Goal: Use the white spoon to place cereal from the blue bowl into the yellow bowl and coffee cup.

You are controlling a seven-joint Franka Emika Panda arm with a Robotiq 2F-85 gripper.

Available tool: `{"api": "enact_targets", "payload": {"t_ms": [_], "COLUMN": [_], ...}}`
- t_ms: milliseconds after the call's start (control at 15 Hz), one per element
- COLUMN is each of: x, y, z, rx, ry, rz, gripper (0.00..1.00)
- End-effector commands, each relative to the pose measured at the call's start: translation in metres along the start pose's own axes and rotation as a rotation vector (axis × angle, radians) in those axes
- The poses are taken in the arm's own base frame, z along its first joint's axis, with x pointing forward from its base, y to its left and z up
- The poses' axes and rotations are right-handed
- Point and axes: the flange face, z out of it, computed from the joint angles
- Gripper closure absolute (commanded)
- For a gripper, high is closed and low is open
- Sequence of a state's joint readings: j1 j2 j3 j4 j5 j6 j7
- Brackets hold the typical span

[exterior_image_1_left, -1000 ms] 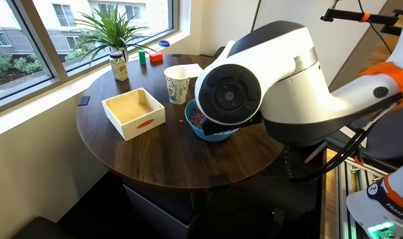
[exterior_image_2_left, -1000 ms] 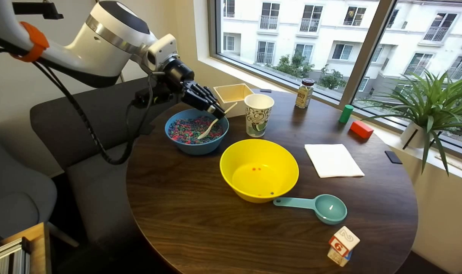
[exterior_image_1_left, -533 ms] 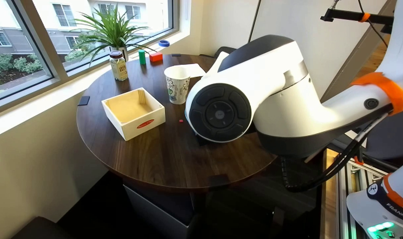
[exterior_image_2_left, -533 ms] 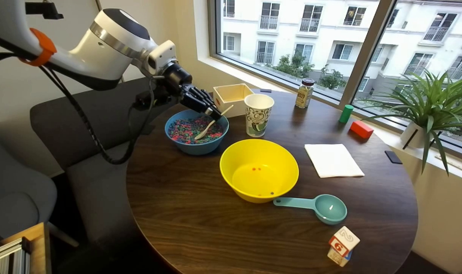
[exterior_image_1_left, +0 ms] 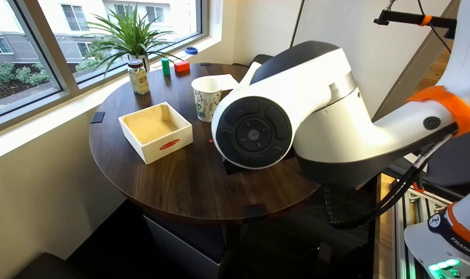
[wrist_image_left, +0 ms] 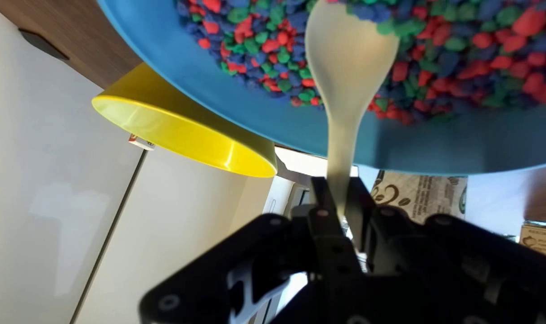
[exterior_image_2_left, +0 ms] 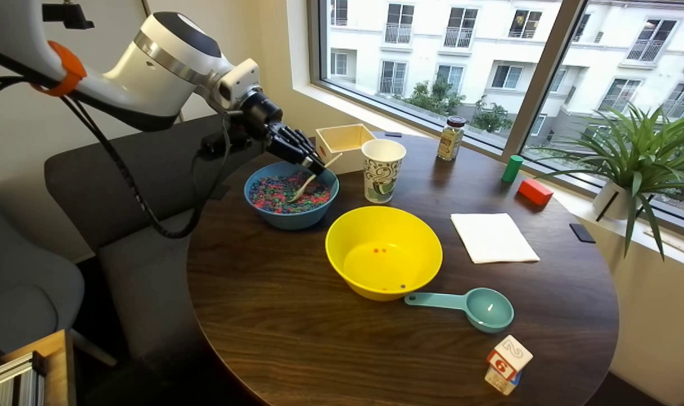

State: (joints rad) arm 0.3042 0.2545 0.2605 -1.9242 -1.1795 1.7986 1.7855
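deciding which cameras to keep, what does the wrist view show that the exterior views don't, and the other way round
Only the wrist view shows both sides of the grip: the pincer shut on the handle of the white spoon.

Only the exterior views show the white arm, in both; in an exterior view there are also the teal scoop and a few small bits inside the yellow bowl.

Shared, counting either exterior view: spoon, pincer, yellow bowl, blue bowl, cereal and coffee cup, though the wrist view catches only part of the cup.

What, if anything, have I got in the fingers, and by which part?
The white spoon. The fingers grip it partway along its handle, with the handle's end sticking out past them.
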Motion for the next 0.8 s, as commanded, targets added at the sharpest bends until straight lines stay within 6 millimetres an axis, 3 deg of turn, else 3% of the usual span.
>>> {"api": "enact_targets", "payload": {"t_ms": [0,733], "x": [-0.004,0.016], "y": [-0.007,0.006], "z": [-0.001,0.014], "rx": [0.036,0.094], "ry": [-0.065,-0.224], "rz": [0.027,0.122], "gripper": [0.97,0.97]}}
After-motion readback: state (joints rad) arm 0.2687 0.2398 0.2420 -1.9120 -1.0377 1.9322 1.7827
